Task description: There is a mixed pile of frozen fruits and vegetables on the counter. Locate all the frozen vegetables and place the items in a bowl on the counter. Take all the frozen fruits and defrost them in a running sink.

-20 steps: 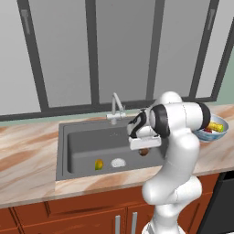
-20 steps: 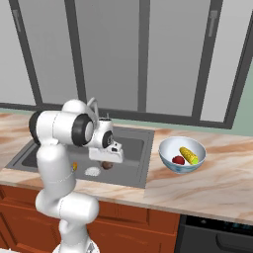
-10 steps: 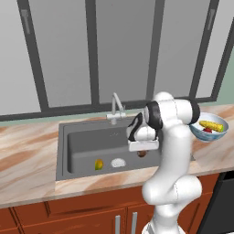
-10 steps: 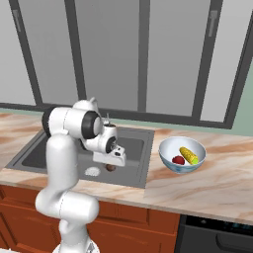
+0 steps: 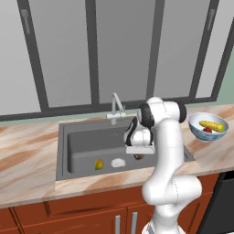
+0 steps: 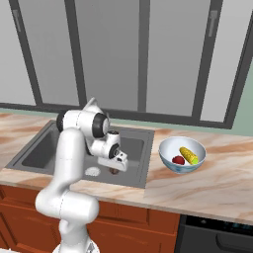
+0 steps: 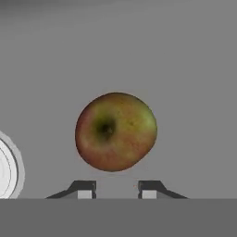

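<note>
The hand point(image 7: 116, 187) has its fingertips apart, just above the brown kiwi-like fruit point(image 7: 115, 132), which lies loose on the floor of the sink point(image 5: 91, 137) near the drain point(image 7: 7, 169). With the mango-like oval point(image 5: 98, 164) also in the basin, both fruits look delivered. Against the earlier frames only the arm's pose and the brown fruit's place differ: the bowl point(image 6: 168, 160) on the table point(image 5: 27, 160) holds the corn cob point(image 6: 188, 154) and red ball point(image 6: 178, 160) as before.
</note>
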Available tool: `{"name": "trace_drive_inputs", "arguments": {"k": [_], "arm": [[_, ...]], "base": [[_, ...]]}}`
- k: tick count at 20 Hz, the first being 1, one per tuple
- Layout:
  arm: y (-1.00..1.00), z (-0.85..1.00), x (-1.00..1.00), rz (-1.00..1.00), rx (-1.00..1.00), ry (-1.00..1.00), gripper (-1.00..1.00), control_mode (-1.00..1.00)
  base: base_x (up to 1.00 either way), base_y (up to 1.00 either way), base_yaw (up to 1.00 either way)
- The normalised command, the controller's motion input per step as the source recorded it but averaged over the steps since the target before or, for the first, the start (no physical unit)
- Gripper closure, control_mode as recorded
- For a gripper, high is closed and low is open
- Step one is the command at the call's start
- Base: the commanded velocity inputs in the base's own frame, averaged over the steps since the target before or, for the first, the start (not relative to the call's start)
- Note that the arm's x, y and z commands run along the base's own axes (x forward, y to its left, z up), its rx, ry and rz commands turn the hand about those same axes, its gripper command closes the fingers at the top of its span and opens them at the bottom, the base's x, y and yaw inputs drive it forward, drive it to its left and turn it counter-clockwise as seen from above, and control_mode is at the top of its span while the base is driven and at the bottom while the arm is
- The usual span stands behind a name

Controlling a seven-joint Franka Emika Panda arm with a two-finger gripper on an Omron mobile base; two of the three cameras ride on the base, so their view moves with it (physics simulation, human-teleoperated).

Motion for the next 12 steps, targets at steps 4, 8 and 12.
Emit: {"name": "trace_drive_inputs", "arguments": {"k": [4, 8, 12], "arm": [[0.01, -0.40, 0.55, -0.11, 0.00, -0.02, 1.00, -1.00], [0.04, -0.24, 0.43, -0.10, 0.00, 0.00, -1.00, -1.00], [0.00, 0.16, -0.18, 0.00, 0.00, 0.01, -1.00, -1.00]], "base": [[0.00, 0.00, 0.00], [0.00, 0.00, 0.00], [0.00, 0.00, 0.00]]}}
